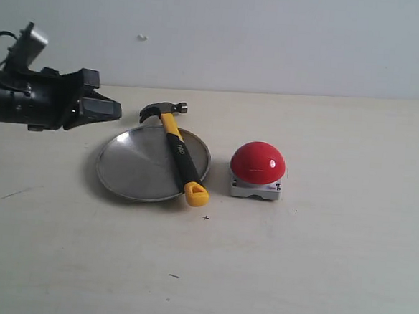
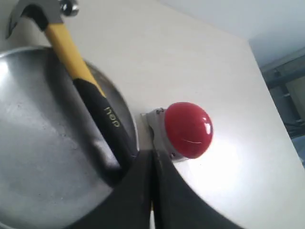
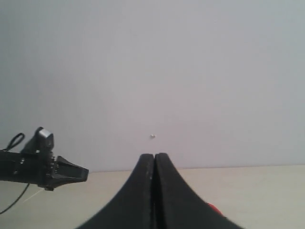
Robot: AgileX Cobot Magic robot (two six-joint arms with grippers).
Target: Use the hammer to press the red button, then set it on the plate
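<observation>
The hammer lies across the right side of the silver plate, its dark head past the far rim and its yellow looped end over the near rim. The red button stands just right of the plate. My left gripper hovers left of the hammer head, above the plate's far-left edge, shut and empty. The left wrist view shows its closed fingers over the hammer handle, the plate and the red button. My right gripper is shut, empty, facing the wall.
The beige tabletop spreads around the objects, with a pale wall behind. A tiny dark mark lies in front of the plate. The left arm shows in the right wrist view.
</observation>
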